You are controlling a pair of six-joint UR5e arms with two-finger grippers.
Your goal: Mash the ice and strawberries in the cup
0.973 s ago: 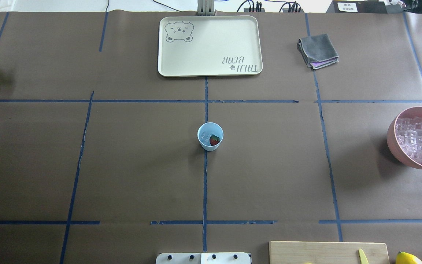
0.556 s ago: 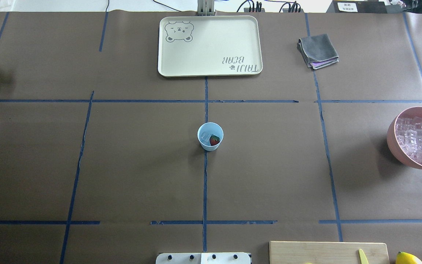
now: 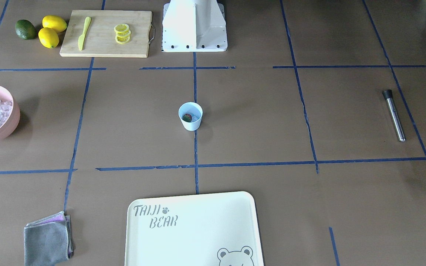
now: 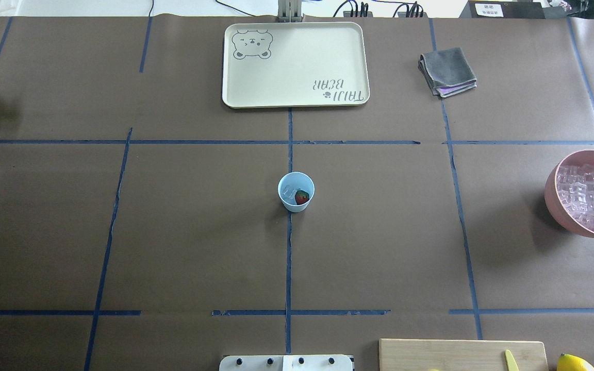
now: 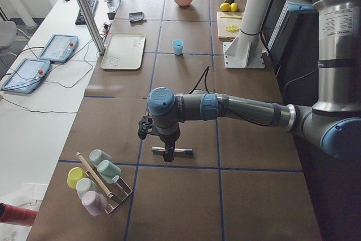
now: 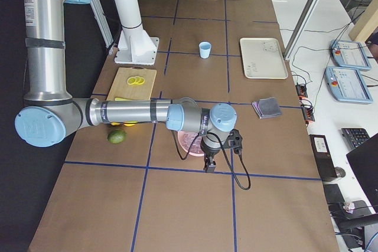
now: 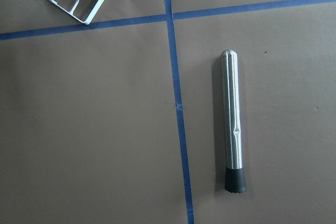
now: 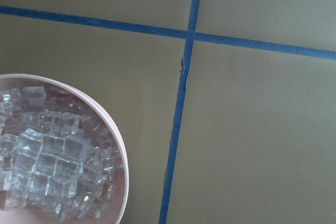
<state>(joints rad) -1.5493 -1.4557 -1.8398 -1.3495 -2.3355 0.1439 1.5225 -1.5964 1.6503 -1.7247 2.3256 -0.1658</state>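
The small light blue cup (image 4: 296, 192) stands at the table's centre on a blue tape line, also seen in the front view as the cup (image 3: 190, 116). Inside it lie the red strawberry (image 4: 302, 196) and a few clear ice cubes (image 4: 289, 192). My left gripper (image 5: 167, 153) hangs high above a steel rod with a black tip (image 7: 233, 121) at the table's left end. My right gripper (image 6: 209, 166) hovers beside the pink bowl (image 4: 560, 206). Both grippers show only in the side views, and they are open.
The pink bowl holds several ice cubes (image 8: 47, 166). A cream tray (image 4: 295, 64) and a folded grey cloth (image 4: 447, 71) lie at the far side. A wooden board (image 3: 105, 33) with lemon slices and a yellow knife, two lemons (image 3: 52, 31) and a wire cup rack (image 5: 98, 182) sit at the edges.
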